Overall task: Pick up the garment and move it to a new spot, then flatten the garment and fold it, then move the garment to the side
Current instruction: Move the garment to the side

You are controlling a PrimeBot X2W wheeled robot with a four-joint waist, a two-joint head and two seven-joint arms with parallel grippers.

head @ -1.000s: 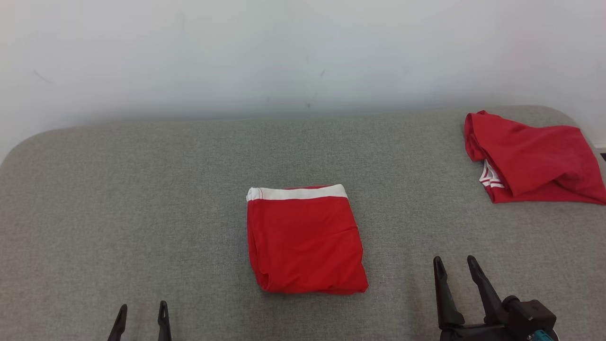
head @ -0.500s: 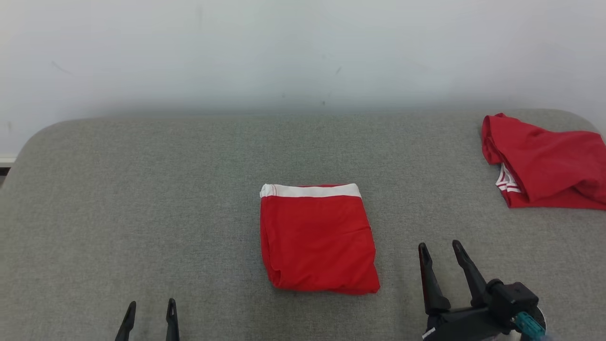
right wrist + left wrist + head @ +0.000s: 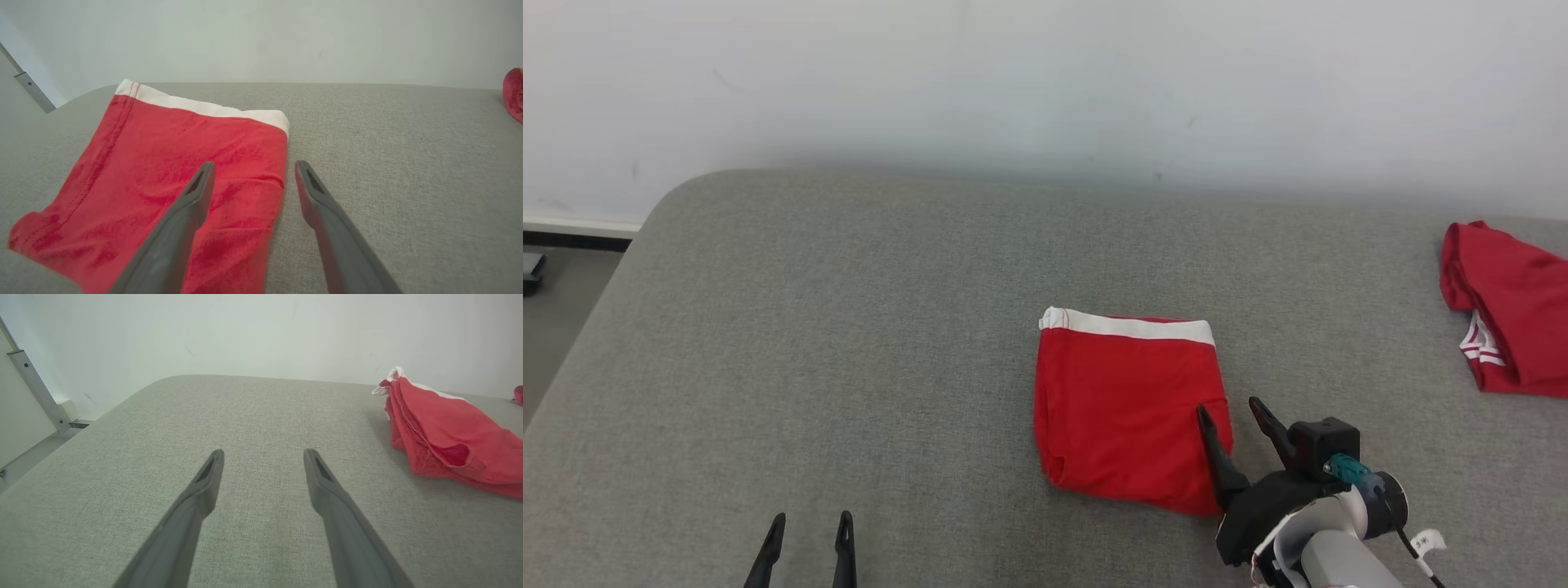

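The red folded garment with a white waistband (image 3: 1127,408) lies square near the middle of the grey fabric-covered worktop (image 3: 849,327), waistband edge away from me. It already looks flattened and folded, so I judge that what remains is carrying it to the side.

My right pincer (image 3: 1227,406) is released, fingers spread, and sits at the garment's right edge. In the right wrist view one finger is over the red cloth and the other over bare grey fabric, so the side edge runs between them. I read that as a set-up for nipping the stacked layers from the side rather than from above. I cannot tell whether the fingertips are touching the cloth or the worktop yet.

My left pincer (image 3: 813,516) is also released and holds nothing. It hovers low over bare worktop, well apart from the garment on its right, where it blocks nothing and could support the other edge if needed.

A second, crumpled red garment with white trim (image 3: 1507,327) lies at the far right edge of the worktop, well apart from the folded one.

The risk I see is catching only the top layer, which would pull the fold open on the lift. The lower finger should get beneath the whole stack.
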